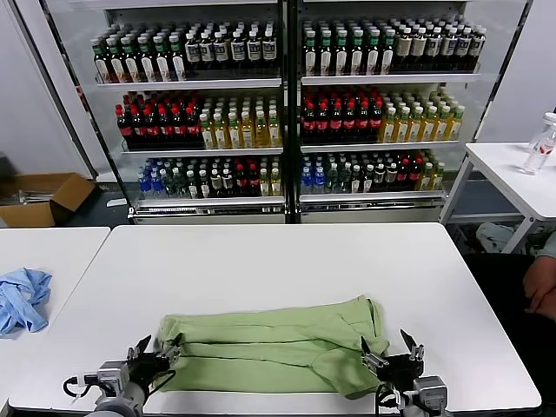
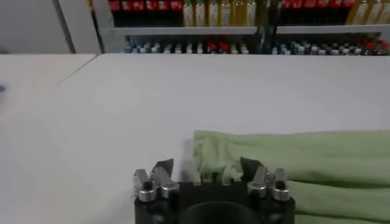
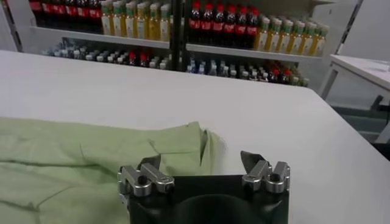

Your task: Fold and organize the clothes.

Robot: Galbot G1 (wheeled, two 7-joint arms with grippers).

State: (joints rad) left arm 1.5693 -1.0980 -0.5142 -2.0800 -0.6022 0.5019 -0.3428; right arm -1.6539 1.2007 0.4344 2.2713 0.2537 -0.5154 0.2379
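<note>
Head view shows the light green shirt (image 1: 274, 343) lying folded into a long flat band across the near half of the white surface (image 1: 278, 261), its length running from the robot's left to its right. No graphic, buttons or printed label show on the side facing up.

At the shirt's left end sits the left claw (image 1: 156, 354), low over the surface, its fingers spread with the cloth's corner between them; nothing is pinched. In the left wrist view the left claw (image 2: 207, 167) has both dark fingertips apart, and the shirt's edge (image 2: 292, 170) lies just ahead of and between them.

At the shirt's right end, the right claw (image 1: 388, 350) stands spread wide and pinches nothing. In the right wrist view the right claw (image 3: 201, 161) has one fingertip over the shirt's folded end (image 3: 91, 158) and the other over bare surface.

A crumpled light blue cloth (image 1: 22, 297) lies on a separate white surface to the left, well apart from the shirt. Behind stands a glass-door drinks cooler (image 1: 287, 104) with rows of bottles; their labels are too small to read.
</note>
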